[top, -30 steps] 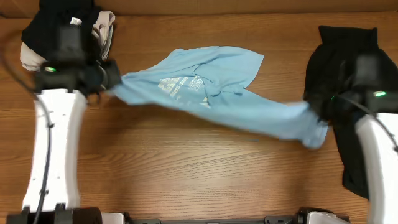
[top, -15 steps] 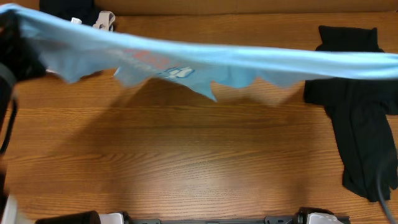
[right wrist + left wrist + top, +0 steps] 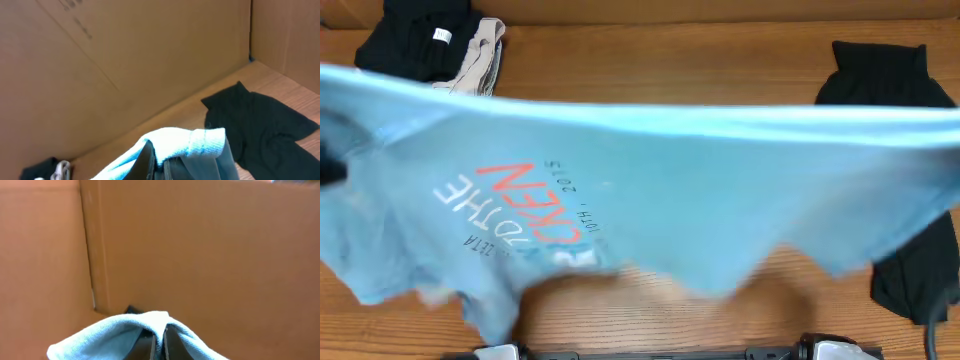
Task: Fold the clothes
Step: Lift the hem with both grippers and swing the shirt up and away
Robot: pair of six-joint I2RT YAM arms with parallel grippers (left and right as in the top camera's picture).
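The light-blue T-shirt is held up high and stretched wide across the overhead view, its red-and-white lettering facing the camera. Both arms are almost wholly out of frame there. In the left wrist view my left gripper is shut on a fold of the light-blue T-shirt. In the right wrist view my right gripper is shut on another edge of the T-shirt. A black garment lies flat at the right, also in the right wrist view. A black and beige pile sits at the back left.
The wooden table shows behind the raised shirt. Brown cardboard walls enclose the back and sides, also in the right wrist view. Robot bases sit at the front edge.
Both grippers have lifted the T-shirt off the table and spread it taut. It has risen toward the overhead camera and now fills most of that view.
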